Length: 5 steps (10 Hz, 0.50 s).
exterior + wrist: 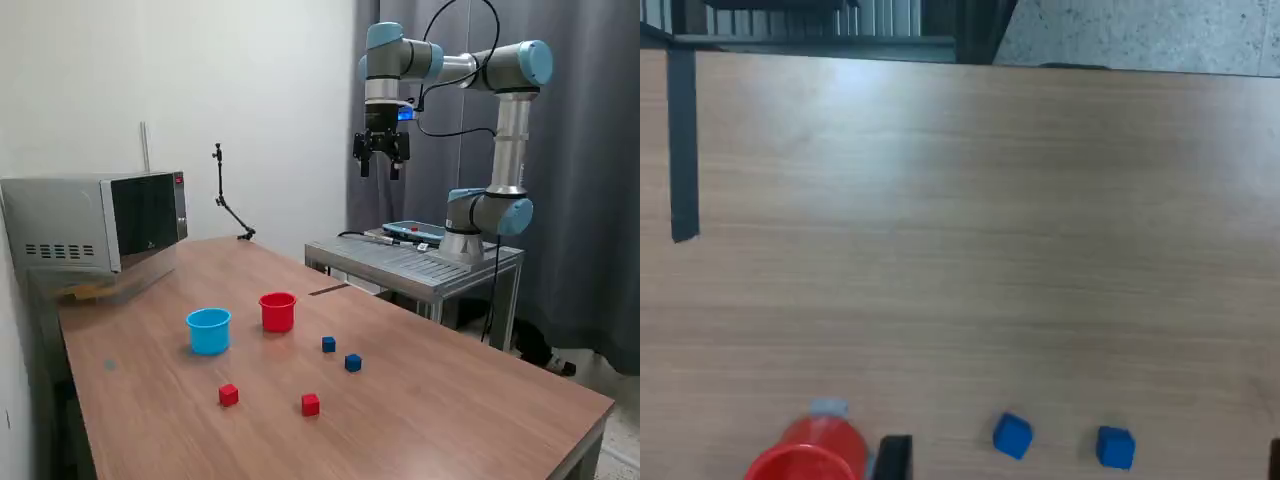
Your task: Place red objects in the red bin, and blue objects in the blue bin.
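Hovering high above the table point(480, 400), jaws point(380, 160) look apart, gripping nothing. All four cubes loose mid-table: red cubes point(229, 395) point(311, 404) nearer the front edge, blue cubes point(329, 344) point(353, 362) just behind, close together. Red bin point(277, 311) and blue bin point(208, 330) stand side by side, with a clear gap between them. Risks: a finger nudging the neighbouring blue cube on descent; dropping into the wrong bin.
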Available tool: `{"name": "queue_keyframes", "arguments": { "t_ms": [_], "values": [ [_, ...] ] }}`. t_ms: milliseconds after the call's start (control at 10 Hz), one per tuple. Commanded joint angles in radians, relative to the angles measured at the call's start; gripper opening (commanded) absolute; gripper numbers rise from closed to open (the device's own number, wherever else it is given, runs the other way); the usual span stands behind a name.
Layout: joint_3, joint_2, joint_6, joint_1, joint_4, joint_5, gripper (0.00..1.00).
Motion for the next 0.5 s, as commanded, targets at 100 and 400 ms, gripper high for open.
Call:
{"name": "queue_keyframes", "arguments": {
  "t_ms": [100,400],
  "values": [
    [-0.006,-0.002,-0.002,0.000,0.000,0.000,1.00],
    [0.002,-0.005,-0.002,0.000,-0.002,0.000,1.00]
  ]
}}
